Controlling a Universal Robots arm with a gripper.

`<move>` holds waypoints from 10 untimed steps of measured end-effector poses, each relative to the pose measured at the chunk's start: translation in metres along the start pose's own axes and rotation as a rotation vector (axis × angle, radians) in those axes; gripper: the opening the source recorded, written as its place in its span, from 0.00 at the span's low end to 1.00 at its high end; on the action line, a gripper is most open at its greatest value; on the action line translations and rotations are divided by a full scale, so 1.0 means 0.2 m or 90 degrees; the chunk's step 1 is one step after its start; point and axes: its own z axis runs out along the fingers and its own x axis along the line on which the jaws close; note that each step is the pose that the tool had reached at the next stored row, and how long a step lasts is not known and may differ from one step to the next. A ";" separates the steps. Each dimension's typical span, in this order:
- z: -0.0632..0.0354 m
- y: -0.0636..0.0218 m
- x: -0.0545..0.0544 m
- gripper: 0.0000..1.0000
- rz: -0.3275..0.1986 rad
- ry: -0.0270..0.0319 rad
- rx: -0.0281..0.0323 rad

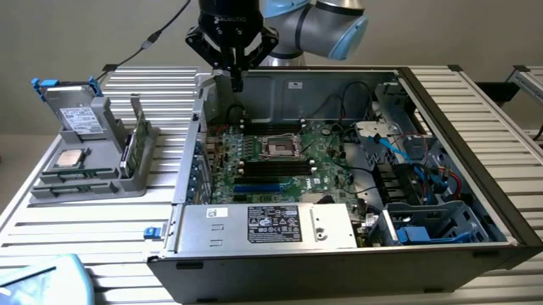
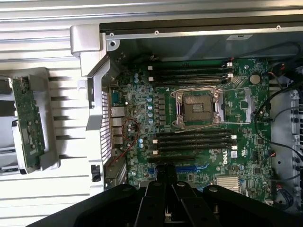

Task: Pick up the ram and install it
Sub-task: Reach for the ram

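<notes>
The fingers (image 1: 236, 77) hang pressed together, seemingly empty, above the computer case (image 1: 322, 95); reaching the ram (image 1: 82, 172) like that could just knock it.

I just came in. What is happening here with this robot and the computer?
A robot arm's gripper hangs over the open computer case, above the rear edge of the motherboard. The black memory slots look empty. A thin green stick, probably the ram, lies in the grey tray on the exterior view's left.

One motherboard (image 1: 327, 155); one tray (image 1: 106, 136)
</notes>
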 end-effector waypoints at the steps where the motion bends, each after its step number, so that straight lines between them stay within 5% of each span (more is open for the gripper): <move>1: 0.000 -0.001 0.02 0.10 0.000 0.0000 0.0000; 10: -0.002 -0.015 0.21 0.10 0.000 -0.0001 -0.0001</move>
